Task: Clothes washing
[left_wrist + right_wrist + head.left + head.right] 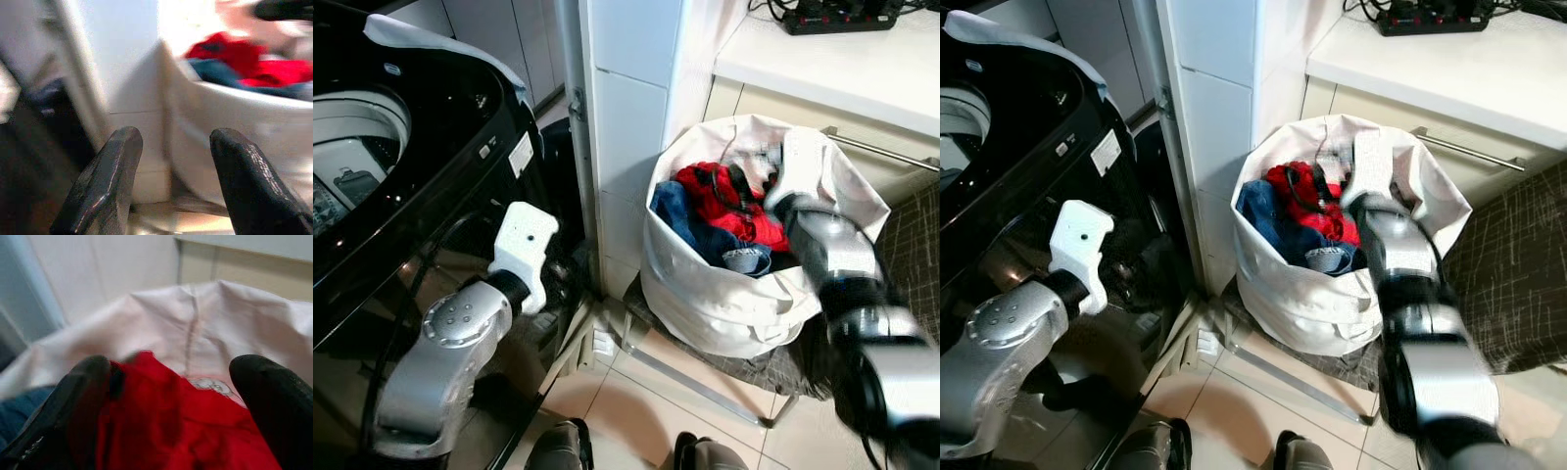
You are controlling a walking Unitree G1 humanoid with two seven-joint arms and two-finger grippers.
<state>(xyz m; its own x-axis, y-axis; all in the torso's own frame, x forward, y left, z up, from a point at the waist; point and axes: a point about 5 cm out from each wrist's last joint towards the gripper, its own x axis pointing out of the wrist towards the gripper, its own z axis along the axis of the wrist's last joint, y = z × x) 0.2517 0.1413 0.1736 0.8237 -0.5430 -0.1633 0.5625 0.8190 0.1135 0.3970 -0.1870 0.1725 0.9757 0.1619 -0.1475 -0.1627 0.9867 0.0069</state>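
**Silver arms, white wrists, black fingers**

Built with 2 arms of brushed silver metal, rounded at the joints. On the left arm: a round cap with several small dark screw holes, then a black ring, then a white boxy wrist block with 2 small dots. On the right arm: silver segments separated by black bands. Fingers long, black, glossy, blunt at the tip.

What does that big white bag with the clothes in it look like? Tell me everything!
The white laundry bag looks like soft, crumpled cloth, standing upright with its wide mouth open. Inside lie a red garment and a blue denim garment, heaped near the top. The bag sits on a dark seat with metal legs beside a white tiled wall, under a white counter. The right claw, fingers spread open, reaches into the bag's mouth just over the red garment.
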